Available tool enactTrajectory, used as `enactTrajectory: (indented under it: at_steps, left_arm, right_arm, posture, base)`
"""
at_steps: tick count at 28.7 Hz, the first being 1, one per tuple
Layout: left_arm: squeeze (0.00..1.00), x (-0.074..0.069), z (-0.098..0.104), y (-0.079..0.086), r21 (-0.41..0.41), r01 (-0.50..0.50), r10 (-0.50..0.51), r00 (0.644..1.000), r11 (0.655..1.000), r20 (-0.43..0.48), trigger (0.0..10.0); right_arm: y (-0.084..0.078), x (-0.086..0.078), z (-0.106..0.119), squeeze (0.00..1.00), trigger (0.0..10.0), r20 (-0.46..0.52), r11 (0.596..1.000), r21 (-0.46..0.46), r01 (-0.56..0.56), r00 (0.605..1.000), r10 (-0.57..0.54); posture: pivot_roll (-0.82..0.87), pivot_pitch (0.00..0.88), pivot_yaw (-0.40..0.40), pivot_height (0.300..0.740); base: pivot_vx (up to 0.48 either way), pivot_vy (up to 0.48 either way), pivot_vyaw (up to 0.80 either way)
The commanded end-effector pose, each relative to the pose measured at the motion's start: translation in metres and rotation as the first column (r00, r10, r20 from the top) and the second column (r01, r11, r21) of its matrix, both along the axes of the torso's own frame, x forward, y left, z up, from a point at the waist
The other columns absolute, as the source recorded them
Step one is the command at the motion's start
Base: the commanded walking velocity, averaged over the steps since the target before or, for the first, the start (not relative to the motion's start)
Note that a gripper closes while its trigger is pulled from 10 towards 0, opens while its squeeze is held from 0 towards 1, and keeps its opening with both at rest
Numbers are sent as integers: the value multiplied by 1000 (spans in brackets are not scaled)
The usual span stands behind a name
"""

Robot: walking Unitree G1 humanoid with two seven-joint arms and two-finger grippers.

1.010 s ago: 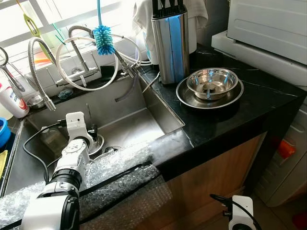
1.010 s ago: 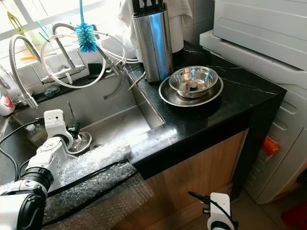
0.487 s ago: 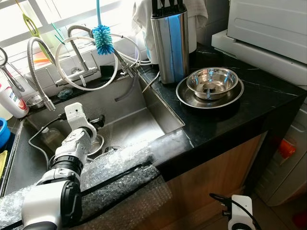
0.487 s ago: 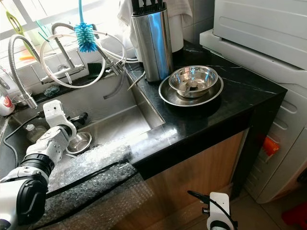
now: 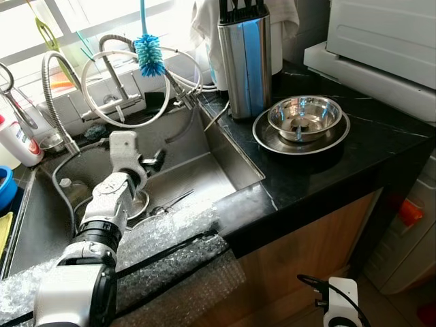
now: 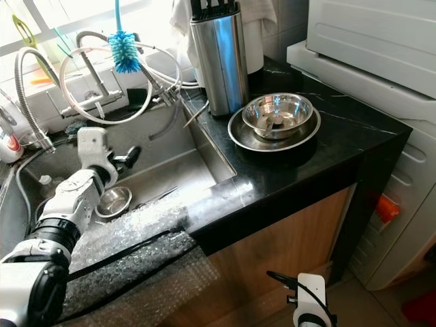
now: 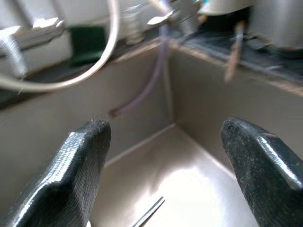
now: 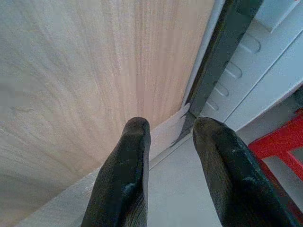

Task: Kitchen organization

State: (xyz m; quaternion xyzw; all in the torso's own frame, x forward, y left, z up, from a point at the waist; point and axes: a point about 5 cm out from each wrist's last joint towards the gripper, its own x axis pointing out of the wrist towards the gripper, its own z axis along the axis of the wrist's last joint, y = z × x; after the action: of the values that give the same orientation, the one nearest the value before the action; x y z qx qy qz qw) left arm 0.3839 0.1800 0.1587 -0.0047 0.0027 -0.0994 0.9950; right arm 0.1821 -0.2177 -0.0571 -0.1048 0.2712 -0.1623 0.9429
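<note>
Left hand [image 5: 155, 161] up over the sink [image 5: 197, 174], fingers spread wide apart, nothing between them. In the wrist view the two pads [image 7: 80, 165] frame the far corner of the basin, a thin utensil [image 7: 147, 213] lying on the floor below.

Change over the last second: this hand was low, right at the small bowl [image 6: 113, 201] in the basin; half a second ago it was just above it; now it is raised and swung toward the basin's far wall. The bowl sits where it was, below and behind the hand, apart from it. A long utensil [image 5: 172, 202] lies just beside the bowl, to its right.

We read this as a let-go or a missed pick: the bowl is not held and remains in the sink. If the sink is to be emptied, that step is not done; the hand would have to come back down.

On the worktop, well apart from the left hand, stacked bowls [image 5: 303, 117] on a plate [image 5: 269, 139], knife block [image 5: 243, 58] beside them.

Right hand [image 8: 170, 175] hangs idle by the wooden cabinet front [image 8: 94, 71], fingers a little apart, empty.
</note>
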Motion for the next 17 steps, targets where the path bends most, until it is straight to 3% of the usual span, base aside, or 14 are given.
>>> enactTrajectory:
  at_steps: [1, 6, 8, 11, 17]
  left_arm:
    - [0, -3, 9, 13, 33, -36, 33, 997, 999, 76, 10000]
    - [0, -7, 23, 26, 36, -72, 65, 983, 997, 171, 10000]
    - [0, -17, 40, 49, 24, -120, 109, 957, 992, 270, 10000]
    - [0, -29, 48, 68, 23, -144, 128, 933, 989, 337, 10000]
    - [0, -45, 50, 88, 15, -176, 158, 913, 984, 376, 10000]
  right_arm:
    - [7, 2, -1, 0, 10000, -4, 1000, 25, -6, 1000, 6]
    - [7, 2, -1, 0, 10000, -3, 1000, 25, -6, 1000, 6]
    - [6, 2, -1, 0, 10000, -2, 1000, 24, -3, 1000, 3]
    - [5, 2, -1, 0, 10000, -1, 1000, 24, 0, 1000, 0]
    - [5, 1, -1, 0, 10000, 2, 1000, 25, 0, 1000, 0]
  posture:
    - [-165, 0, 224, 740]
    - [-162, 0, 223, 740]
    - [-160, 0, 226, 740]
    - [-157, 0, 230, 740]
    - [-162, 0, 237, 740]
  base:
    - [0, 0, 0]
    - [0, 0, 0]
    - [0, 0, 0]
    - [0, 0, 0]
    - [0, 0, 0]
